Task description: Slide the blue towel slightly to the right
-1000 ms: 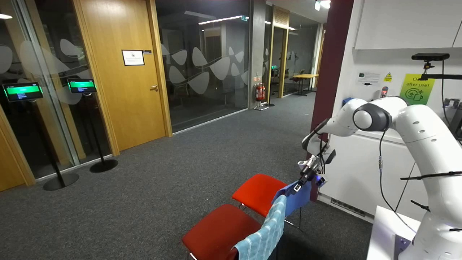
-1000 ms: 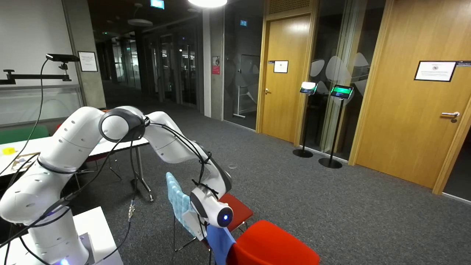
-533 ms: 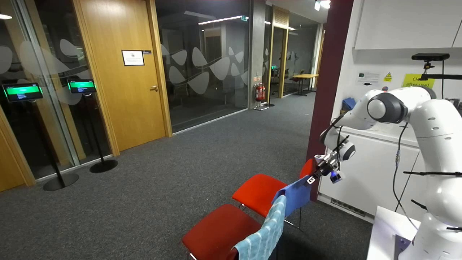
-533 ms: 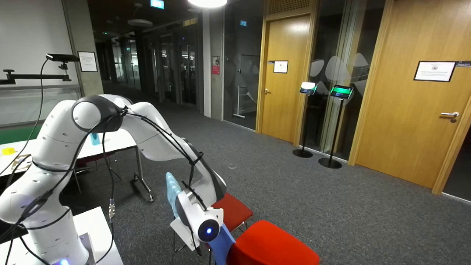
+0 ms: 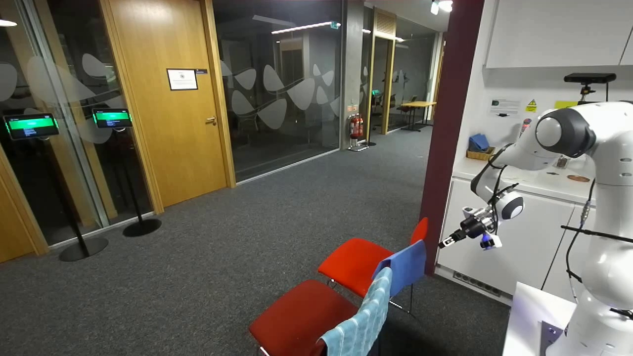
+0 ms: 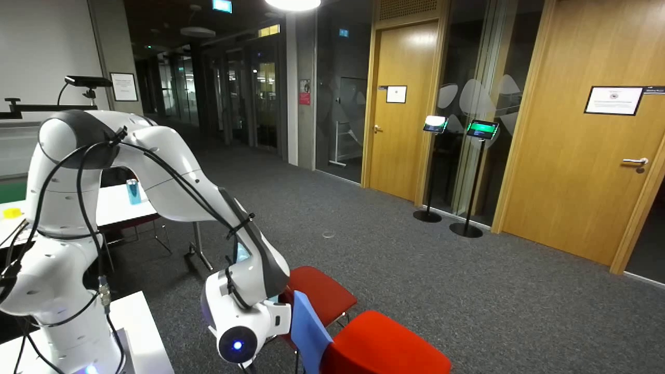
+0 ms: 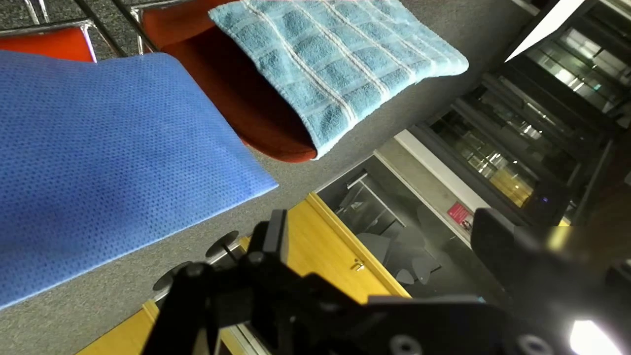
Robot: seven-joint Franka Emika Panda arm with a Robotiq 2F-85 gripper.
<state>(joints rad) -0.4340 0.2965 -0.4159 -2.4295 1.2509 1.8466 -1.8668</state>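
Observation:
The blue towel [image 5: 406,267] hangs over the back of the bright red chair [image 5: 357,262] in both exterior views [image 6: 308,332]. A corner of the red chair back shows beyond the towel. In the wrist view the towel [image 7: 108,167] fills the left side, and its free corner ends left of the fingers. My gripper [image 5: 446,243] is apart from the towel, to its right in that exterior view. In the wrist view the gripper [image 7: 382,231] has its two fingers wide apart with nothing between them. In an exterior view the arm's wrist [image 6: 244,332] hides the fingers.
A light teal checked cloth [image 5: 363,319] hangs on the neighbouring dark red chair [image 5: 306,314]. White cabinets [image 5: 489,227] and a dark red column [image 5: 447,123] stand behind the gripper. A white table [image 5: 531,316] is at the arm's base.
My gripper has moved from the towel's top edge to the right, away from the chair, in an exterior view. The arm has drawn back towards its base. The towel shows no visible shift.

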